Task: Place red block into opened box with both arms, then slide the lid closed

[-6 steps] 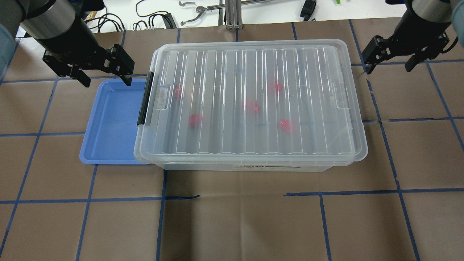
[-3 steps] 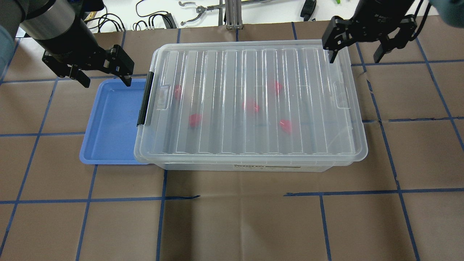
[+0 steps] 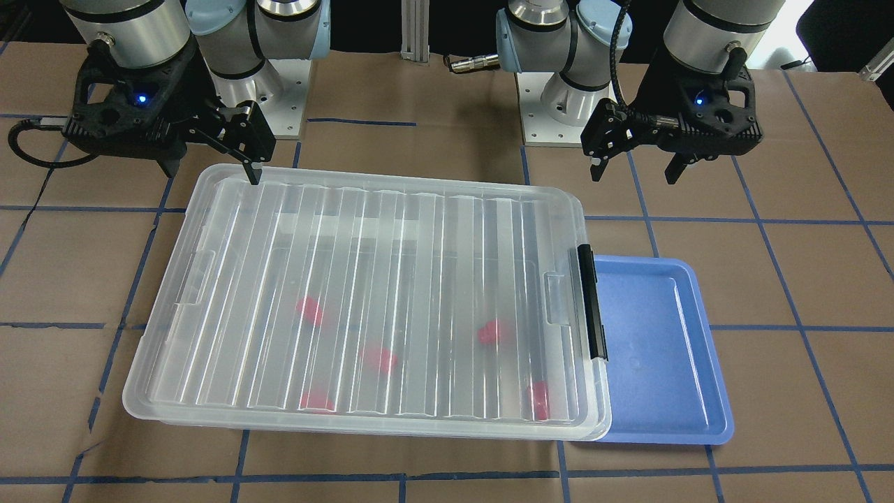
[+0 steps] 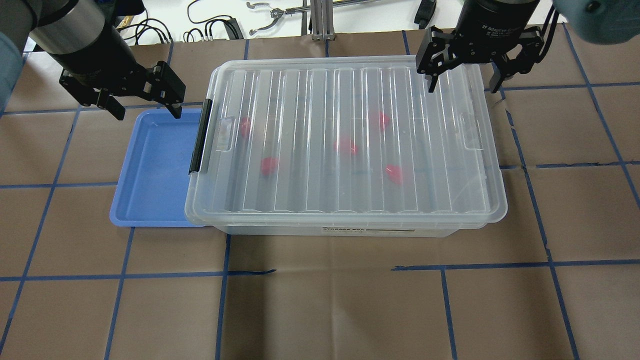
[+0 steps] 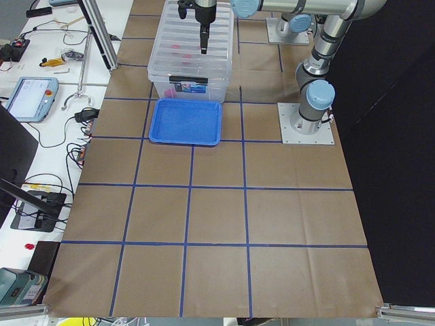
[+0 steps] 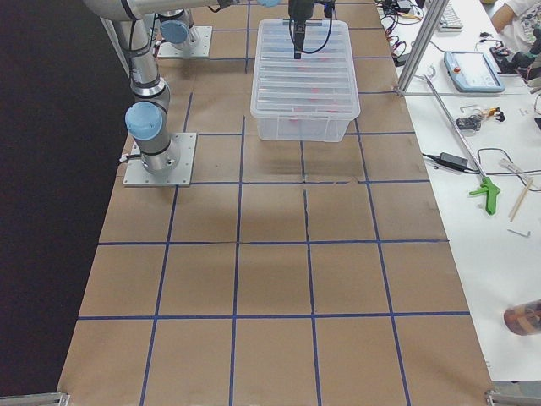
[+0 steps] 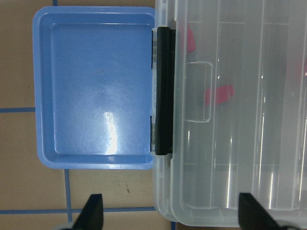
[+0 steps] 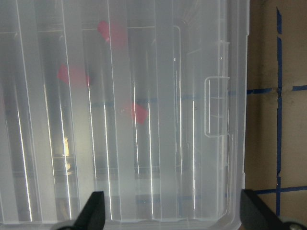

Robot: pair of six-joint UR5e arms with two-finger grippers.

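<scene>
The clear ribbed lid (image 4: 345,100) lies flat over the whole box (image 4: 350,231). Several red blocks show blurred through it, among them one (image 4: 269,165) at the left, one (image 4: 346,146) in the middle and one (image 4: 394,173) nearer the front. My left gripper (image 4: 148,112) hangs open above the near end of the blue tray's box-side edge, next to the box's black clip (image 4: 200,135), and holds nothing. My right gripper (image 4: 462,87) hangs open above the lid's right end, also holding nothing. The right wrist view looks straight down on the lid (image 8: 144,158).
An empty blue tray (image 4: 150,170) sits against the box's left short side, partly under its rim. Cables and tools lie on the white bench (image 4: 215,20) beyond the table's far edge. Brown paper with blue tape lines covers the table (image 4: 320,310).
My right gripper has swung left, from over the table beside the box to above the lid's right end. The left gripper, lid and blocks have not moved.
</scene>
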